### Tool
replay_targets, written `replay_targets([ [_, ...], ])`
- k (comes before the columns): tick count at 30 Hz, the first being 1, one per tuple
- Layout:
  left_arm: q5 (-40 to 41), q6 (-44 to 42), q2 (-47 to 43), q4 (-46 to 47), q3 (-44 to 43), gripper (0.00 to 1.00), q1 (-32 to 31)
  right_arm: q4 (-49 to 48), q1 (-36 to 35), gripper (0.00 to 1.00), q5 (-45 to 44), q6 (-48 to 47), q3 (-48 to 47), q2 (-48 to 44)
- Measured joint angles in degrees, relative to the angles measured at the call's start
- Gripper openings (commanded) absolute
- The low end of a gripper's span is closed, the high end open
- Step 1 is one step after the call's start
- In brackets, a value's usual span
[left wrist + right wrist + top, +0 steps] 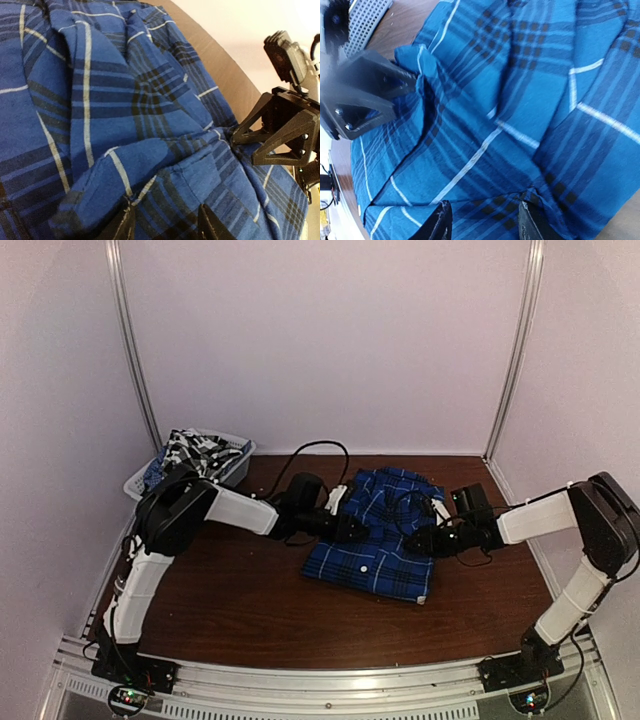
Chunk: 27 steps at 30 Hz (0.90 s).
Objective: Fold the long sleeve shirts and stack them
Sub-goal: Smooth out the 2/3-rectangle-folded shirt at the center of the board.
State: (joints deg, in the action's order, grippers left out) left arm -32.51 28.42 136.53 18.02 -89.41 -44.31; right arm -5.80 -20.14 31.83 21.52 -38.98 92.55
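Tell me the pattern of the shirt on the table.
Blue-and-navy plaid shirt with thin white lines; clearest from left wrist view.

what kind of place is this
Probably a robot test booth: plain white walls boxing in a wooden table, left arm and right arm bolted to its near rail, working a blue plaid shirt.

The dark wooden desk (240,590) carries a blue plaid shirt (375,550) at centre frame and a white mesh basket (136,484) at upper left.
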Motion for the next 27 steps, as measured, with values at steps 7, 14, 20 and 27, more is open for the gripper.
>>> replay_targets([
  [7, 4.7, 5.6, 0.9, 3.1, 1.6, 0.45, 0.0, -5.1, 3.1, 0.47, 2.3, 0.9, 0.8, 3.4],
  [14, 4.2, 6.4, -1.0, 11.7, 8.1, 0.50, 0.0, -5.6, 3.3, 0.48, 3.1, 1.0, 4.4, -1.3],
  [20, 3.5, 5.3, -6.8, 14.3, 15.9, 0.52, 0.0, -4.7, 1.9, 0.49, 3.3, 2.2, 7.5, -12.7],
  [27, 2.8, 4.7, -14.3, 18.9, 24.9, 0.51, 0.0, -5.7, -5.8, 0.48, 3.1, 4.9, 11.4, -18.7],
])
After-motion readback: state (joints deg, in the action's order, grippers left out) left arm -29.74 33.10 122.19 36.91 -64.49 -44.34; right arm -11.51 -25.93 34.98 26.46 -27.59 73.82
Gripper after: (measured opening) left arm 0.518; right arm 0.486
